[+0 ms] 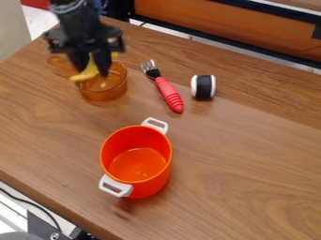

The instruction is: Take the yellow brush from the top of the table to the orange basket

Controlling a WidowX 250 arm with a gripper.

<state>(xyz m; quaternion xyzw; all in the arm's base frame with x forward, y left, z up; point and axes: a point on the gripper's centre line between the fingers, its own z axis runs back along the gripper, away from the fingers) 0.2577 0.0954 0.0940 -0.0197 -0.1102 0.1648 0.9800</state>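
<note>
The black gripper (92, 70) hangs at the upper left over an amber see-through cup (104, 93). It is shut on the yellow brush (89, 74), which fills the narrow space between its fingers and slants down to the left across the cup's rim. Part of the brush is hidden behind the fingers, with a bit of yellow showing to their right. Lower down, left of the table's middle, the orange basket (166, 174) stands upright, a round pot shape with two white handles and an open top.
Right of the cup lies a fork (169, 94) with a red handle. Farther right is a black and white roll-shaped piece (203, 87). An orange panel (232, 28) runs behind the table's back edge, and the wooden table (251, 164) ends at the lower left.
</note>
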